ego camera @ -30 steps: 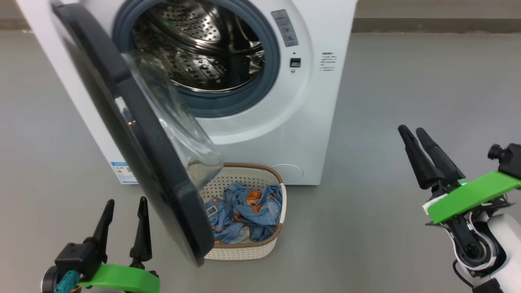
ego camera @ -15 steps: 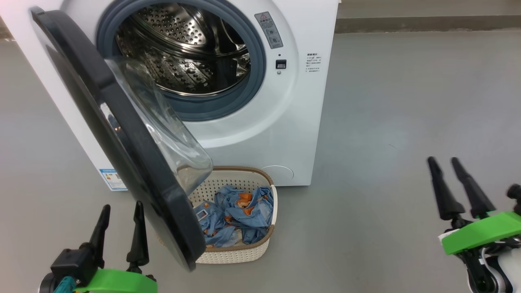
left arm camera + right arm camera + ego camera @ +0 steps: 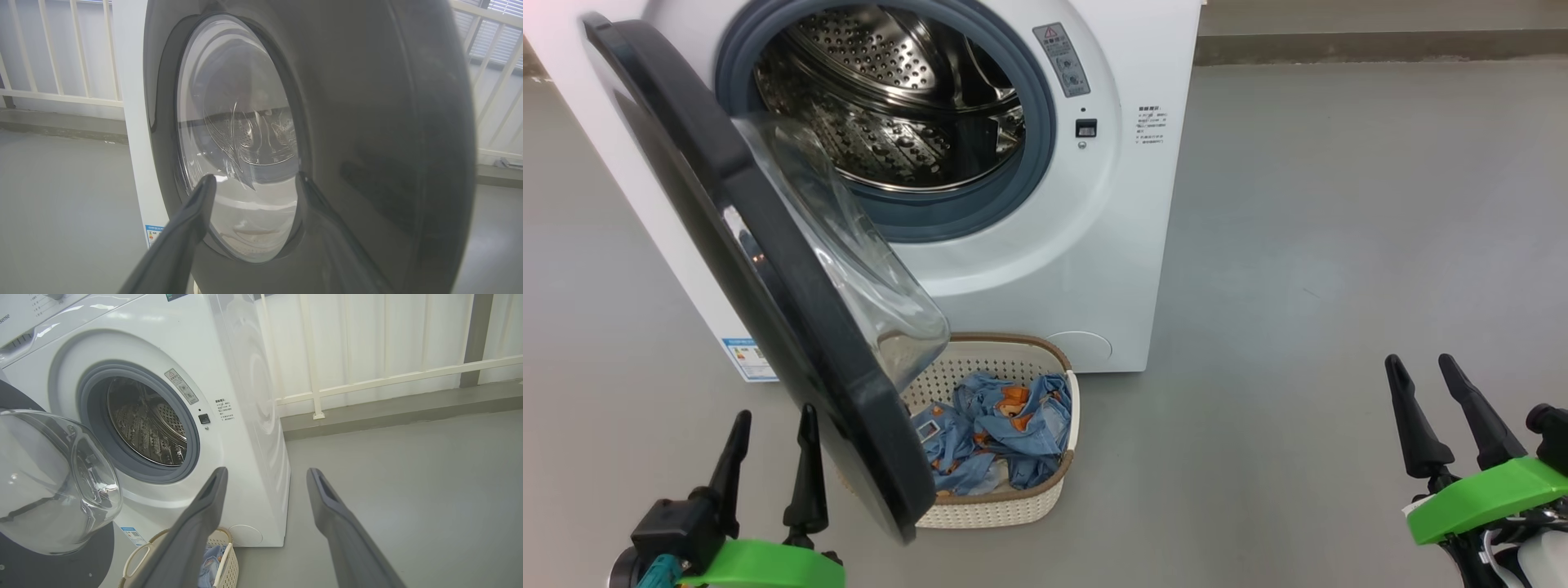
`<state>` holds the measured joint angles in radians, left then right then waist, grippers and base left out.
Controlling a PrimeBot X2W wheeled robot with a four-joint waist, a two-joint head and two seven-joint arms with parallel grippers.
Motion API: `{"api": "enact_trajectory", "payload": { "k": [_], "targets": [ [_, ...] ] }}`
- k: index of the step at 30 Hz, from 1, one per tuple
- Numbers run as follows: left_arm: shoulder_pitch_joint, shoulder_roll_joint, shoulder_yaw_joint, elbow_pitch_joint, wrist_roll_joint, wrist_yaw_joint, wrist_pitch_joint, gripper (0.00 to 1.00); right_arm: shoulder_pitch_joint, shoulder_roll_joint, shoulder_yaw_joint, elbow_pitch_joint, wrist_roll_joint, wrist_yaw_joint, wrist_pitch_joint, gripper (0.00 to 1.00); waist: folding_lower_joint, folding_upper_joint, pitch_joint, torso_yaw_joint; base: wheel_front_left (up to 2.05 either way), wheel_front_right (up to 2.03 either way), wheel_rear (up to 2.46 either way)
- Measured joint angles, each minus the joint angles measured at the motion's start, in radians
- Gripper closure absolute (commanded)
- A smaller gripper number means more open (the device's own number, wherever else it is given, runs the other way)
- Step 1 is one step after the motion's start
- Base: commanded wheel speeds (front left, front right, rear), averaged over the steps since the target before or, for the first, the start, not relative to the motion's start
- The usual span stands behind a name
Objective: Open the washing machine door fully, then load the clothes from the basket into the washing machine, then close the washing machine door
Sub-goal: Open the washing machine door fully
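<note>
Between basket (image 3: pixel 1005 510) and splayed, empty left gripper (image 3: pixel 776 412) stands the washing machine door (image 3: pixel 817 327); right gripper (image 3: pixel 1419 359) splayed too.

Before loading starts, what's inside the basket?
Light blue clothes with orange print lie in the basket, plus a pale piece near the front. The open washing machine door covers its left end.
</note>
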<state>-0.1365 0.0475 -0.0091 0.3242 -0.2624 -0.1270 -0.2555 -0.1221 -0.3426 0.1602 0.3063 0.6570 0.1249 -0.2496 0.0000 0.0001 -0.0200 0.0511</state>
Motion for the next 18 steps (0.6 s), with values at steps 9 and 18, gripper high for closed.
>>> {"api": "enact_trajectory", "payload": {
  "k": [9, 18],
  "targets": [
    [0.0, -0.001, 0.0, 0.0, 0.0, 0.0, 0.0, 0.0, -0.002, 0.004, 0.001, 0.015, -0.035, 0.0, 0.0, 0.0, 0.0, 0.0, 0.001, 0.004, 0.0, 0.0, 0.0],
    [0.0, -0.001, 0.0, 0.0, 0.0, 0.0, 0.0, 0.0, -0.014, 0.005, 0.004, 0.027, -0.052, 0.0, 0.0, 0.0, 0.0, 0.0, 0.005, 0.004, 0.0, 0.0, 0.0]
  ]
}}
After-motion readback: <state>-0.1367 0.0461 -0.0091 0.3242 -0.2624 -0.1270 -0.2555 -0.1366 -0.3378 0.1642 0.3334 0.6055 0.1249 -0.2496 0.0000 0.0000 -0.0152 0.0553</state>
